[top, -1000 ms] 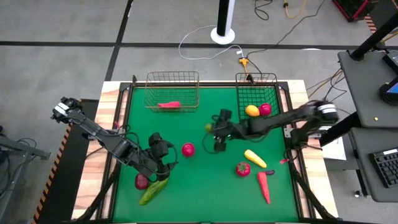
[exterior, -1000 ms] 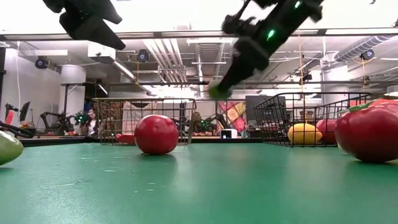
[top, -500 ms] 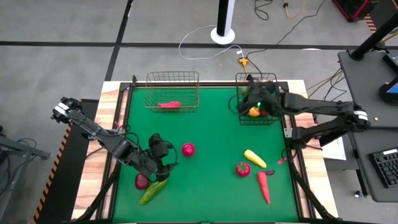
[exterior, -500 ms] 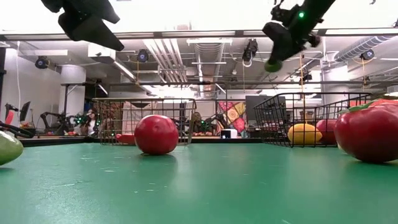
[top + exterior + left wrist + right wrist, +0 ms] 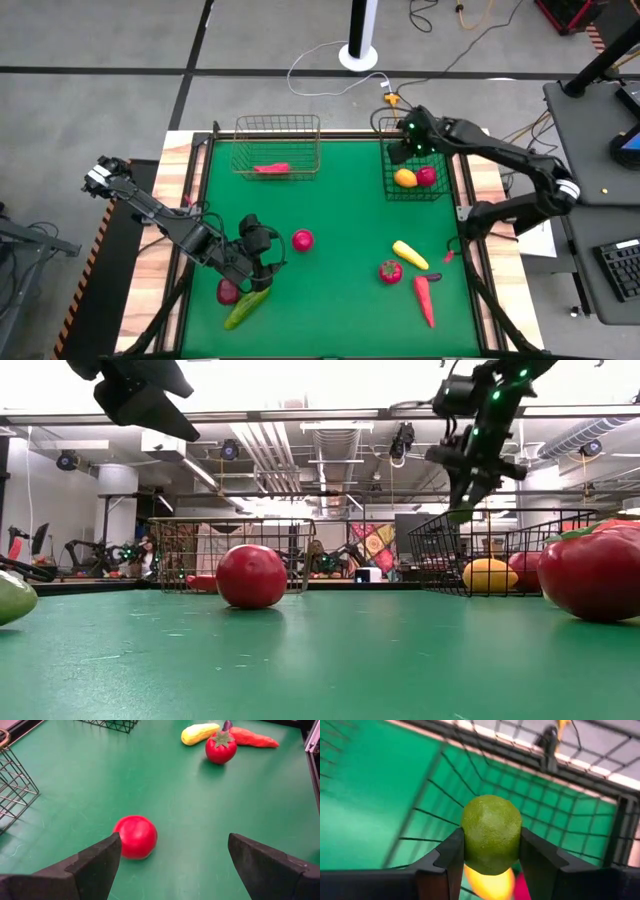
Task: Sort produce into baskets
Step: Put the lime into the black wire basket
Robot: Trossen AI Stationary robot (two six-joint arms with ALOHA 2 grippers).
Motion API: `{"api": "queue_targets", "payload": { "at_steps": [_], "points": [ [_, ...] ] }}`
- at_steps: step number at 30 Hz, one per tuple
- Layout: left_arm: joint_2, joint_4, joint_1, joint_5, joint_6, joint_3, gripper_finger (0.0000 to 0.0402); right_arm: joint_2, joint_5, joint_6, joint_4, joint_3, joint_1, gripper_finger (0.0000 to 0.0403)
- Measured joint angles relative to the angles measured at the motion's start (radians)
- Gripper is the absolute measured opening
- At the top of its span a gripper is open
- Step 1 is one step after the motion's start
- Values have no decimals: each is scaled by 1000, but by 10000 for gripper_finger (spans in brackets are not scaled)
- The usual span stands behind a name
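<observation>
My right gripper is shut on a green lime above the dark wire basket at the table's far right; the basket holds a yellow lemon and a pink round fruit. The lime also shows in the low view. My left gripper hangs open near the table's near left, a red round fruit just beyond its fingers. The tan wire basket at the far middle holds a red chili. My right gripper pinches the lime by its two opposite sides between its two fingers. The lime is lifted clear, over the dark basket's far left part.
On the green mat lie a long yellow piece, a red tomato-like fruit, a red chili, a green cucumber and a dark-red round fruit. Free room lies in the mat's middle.
My right gripper has carried the lime from the middle of the mat up and toward the table's far right, and now stands over the dark basket, still shut on the lime. My left arm has kept still.
</observation>
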Motion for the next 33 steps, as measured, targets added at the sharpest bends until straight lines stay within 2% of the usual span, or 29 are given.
{"api": "queue_targets", "payload": {
  "at_steps": [10,15,19,33],
  "points": [
    [0,0,0,-2,0,0,346,155,-11,-22,-124,11,-71,151],
    [0,0,0,-2,0,0,346,210,-6,-46,-116,11,-79,151],
    [0,0,0,-2,-1,0,346,238,42,-59,-116,11,-99,151],
    [44,4,0,-3,-4,0,346,277,43,-112,-2,7,-146,151]
  ]
}}
